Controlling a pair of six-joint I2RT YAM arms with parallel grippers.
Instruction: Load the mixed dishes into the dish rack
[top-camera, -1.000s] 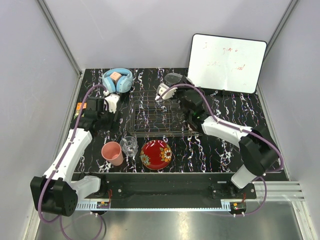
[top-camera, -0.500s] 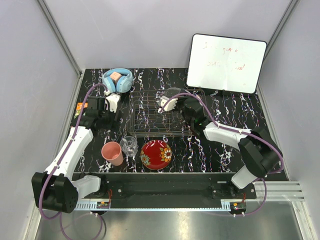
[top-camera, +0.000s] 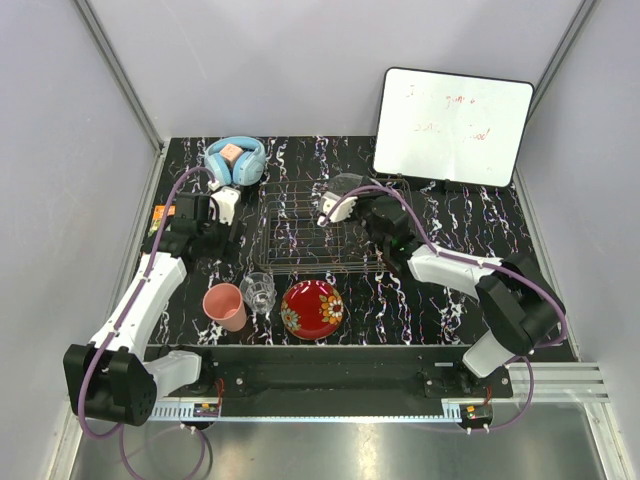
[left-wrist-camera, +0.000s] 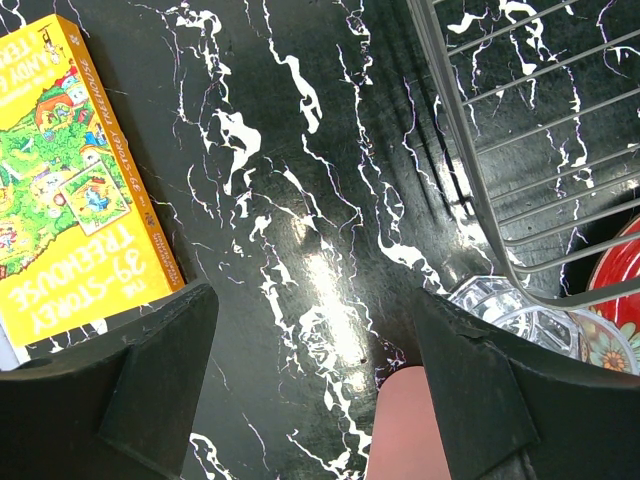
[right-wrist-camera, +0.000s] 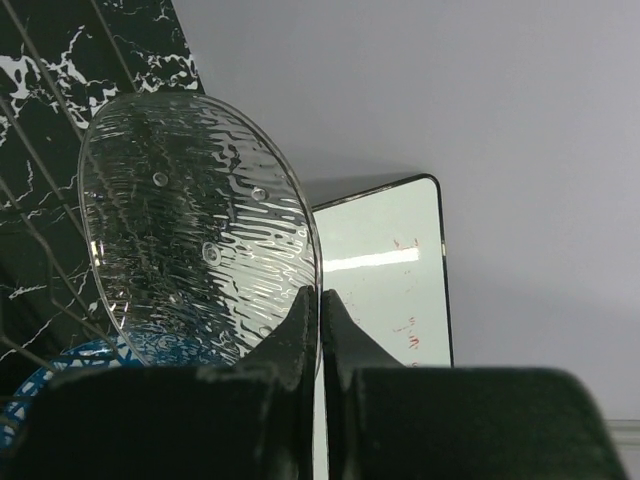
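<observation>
My right gripper (top-camera: 343, 200) (right-wrist-camera: 320, 292) is shut on the rim of a clear rippled glass plate (top-camera: 346, 184) (right-wrist-camera: 200, 220), held on edge over the back of the dark wire dish rack (top-camera: 305, 235). A blue patterned bowl (right-wrist-camera: 60, 385) shows low beside the plate. My left gripper (top-camera: 212, 245) (left-wrist-camera: 315, 300) is open and empty above the table, left of the rack (left-wrist-camera: 455, 125). The salmon-pink cup (top-camera: 225, 305) (left-wrist-camera: 410, 430), the clear tumbler (top-camera: 258, 290) (left-wrist-camera: 510, 310) and the red floral plate (top-camera: 312, 308) (left-wrist-camera: 620, 260) sit in front of the rack. The cream bowl is out of view.
Blue headphones (top-camera: 235, 160) lie at the back left. A white whiteboard (top-camera: 450, 125) (right-wrist-camera: 380, 270) leans at the back right. A yellow book (left-wrist-camera: 70, 170) lies on the table's left edge. The table is black marble-patterned (top-camera: 470, 220).
My right gripper has lowered the clear plate over the back of the rack. The left arm has barely moved.
</observation>
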